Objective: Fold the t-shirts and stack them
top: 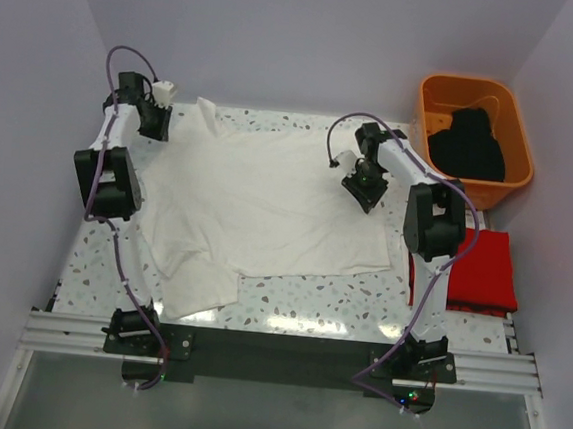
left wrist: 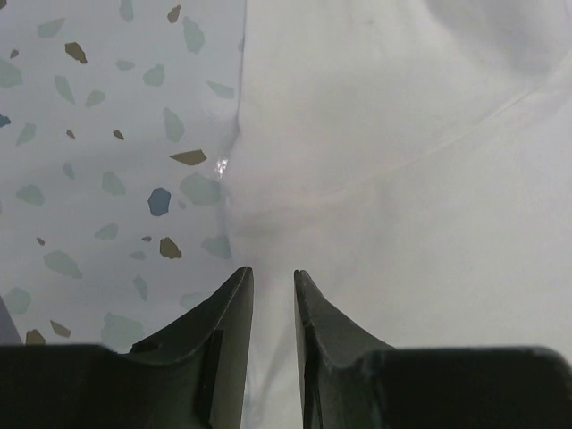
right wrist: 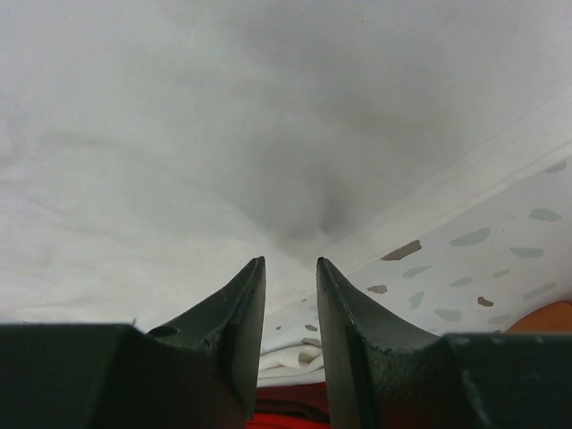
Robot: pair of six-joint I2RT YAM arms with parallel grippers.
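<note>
I'm holding both arms stretched out over the white shirt (top: 268,201), which is lying spread across the tabletop (top: 304,301). My left hand (left wrist: 273,277) is sitting at its left edge and my right hand (right wrist: 290,264) near its right edge, each with its fingers narrowly apart; I cannot tell whether they're pinching cloth

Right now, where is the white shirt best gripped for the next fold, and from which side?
The white shirt lies spread flat, so only its edges offer a pinch. The left gripper could take the edge just ahead of it, coming from the table side; the right gripper likewise at the right edge.
</note>
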